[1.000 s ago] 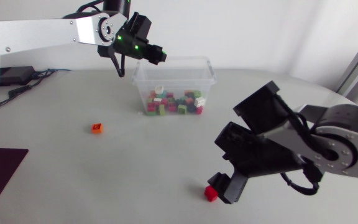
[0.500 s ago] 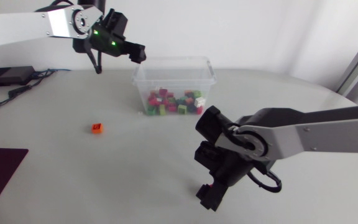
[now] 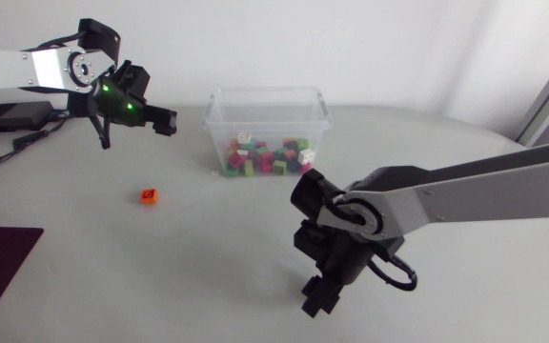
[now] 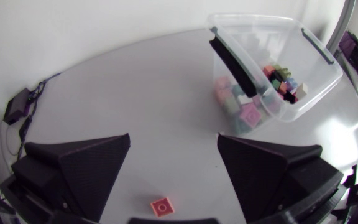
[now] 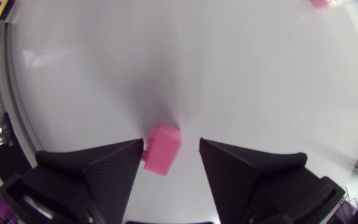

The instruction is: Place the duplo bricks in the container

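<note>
Lying between the right jaws, spread wide and holding nothing: pink brick [image 5: 162, 149], nearer one side.

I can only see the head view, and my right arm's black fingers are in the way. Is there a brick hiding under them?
Observer: Yes. The right wrist view shows a pink brick on the table, between the fingers of the right gripper.
Operator: Did I grab it?
Observer: Not yet. The fingers are open. The brick sits right by one finger, with a gap to the other.
Operator: Does my left arm see the orange one?
Observer: Yes. The left wrist view shows the orange brick lying on the table, seen between the open fingers of the left gripper, with nothing touching it.
</note>
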`<action>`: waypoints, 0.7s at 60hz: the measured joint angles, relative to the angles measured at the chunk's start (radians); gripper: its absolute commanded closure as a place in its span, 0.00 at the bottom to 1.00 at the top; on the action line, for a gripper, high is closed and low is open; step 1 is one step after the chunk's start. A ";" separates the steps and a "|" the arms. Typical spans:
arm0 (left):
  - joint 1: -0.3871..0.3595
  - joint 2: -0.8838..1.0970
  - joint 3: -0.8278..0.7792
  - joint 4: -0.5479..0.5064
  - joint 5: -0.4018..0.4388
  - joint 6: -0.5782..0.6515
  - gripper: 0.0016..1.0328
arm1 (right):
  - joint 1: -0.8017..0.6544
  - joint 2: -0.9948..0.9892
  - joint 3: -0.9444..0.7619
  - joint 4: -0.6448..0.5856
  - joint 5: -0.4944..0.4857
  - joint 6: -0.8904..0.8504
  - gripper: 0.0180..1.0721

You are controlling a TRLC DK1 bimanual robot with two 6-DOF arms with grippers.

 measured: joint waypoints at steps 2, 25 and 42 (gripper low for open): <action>0.005 0.000 -0.006 -0.002 0.000 0.014 0.05 | 0.000 0.003 0.000 0.000 0.000 0.000 0.69; 0.099 0.000 -0.008 -0.121 0.026 0.449 0.06 | 0.001 -0.020 0.000 -0.043 0.000 -0.005 0.75; 0.114 0.034 -0.032 -0.223 0.083 0.806 0.06 | -0.018 -0.145 0.033 -0.084 -0.030 -0.050 0.75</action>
